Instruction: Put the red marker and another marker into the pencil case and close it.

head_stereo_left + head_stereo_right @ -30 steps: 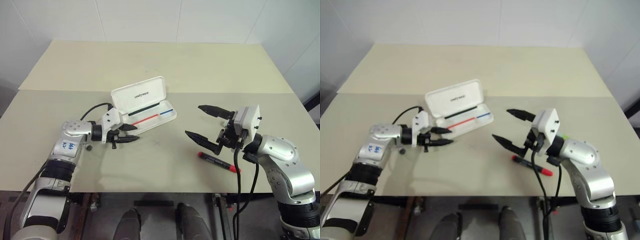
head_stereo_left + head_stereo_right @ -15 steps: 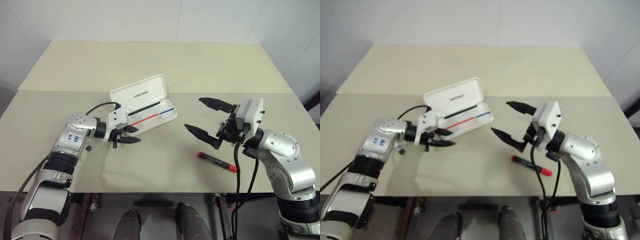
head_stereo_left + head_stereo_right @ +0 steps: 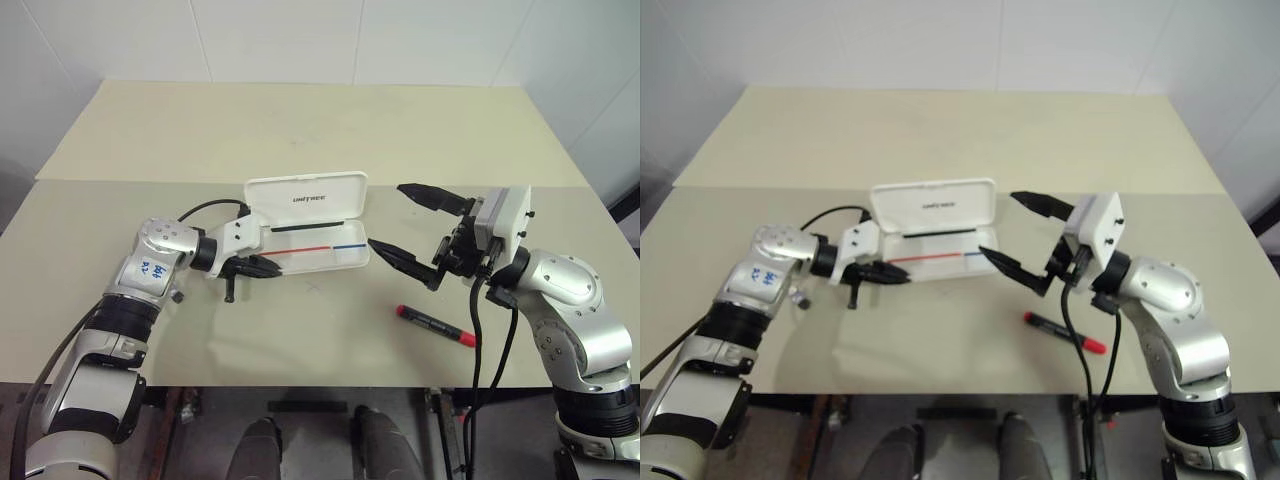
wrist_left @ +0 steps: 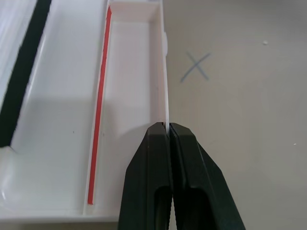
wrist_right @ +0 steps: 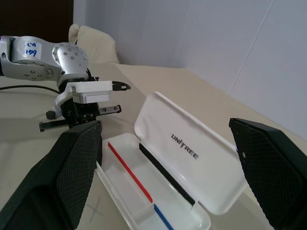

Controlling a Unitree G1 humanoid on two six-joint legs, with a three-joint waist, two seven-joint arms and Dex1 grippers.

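Reaching in from the near left, the left end effector (image 3: 262,266) points forward and rightward, slightly downward, fingers pinched together on the front wall of the pencil case (image 3: 320,245), whose thin white edge sits between the fingertips (image 4: 160,139). The case lies open on the worktop (image 3: 300,130), lid upright, directly ahead of this end effector. The right end effector (image 3: 408,225) hovers raised at the case's right end, fingers spread wide and holding nothing. The red marker (image 3: 436,324) lies on the worktop below it, nearer the robot, untouched.
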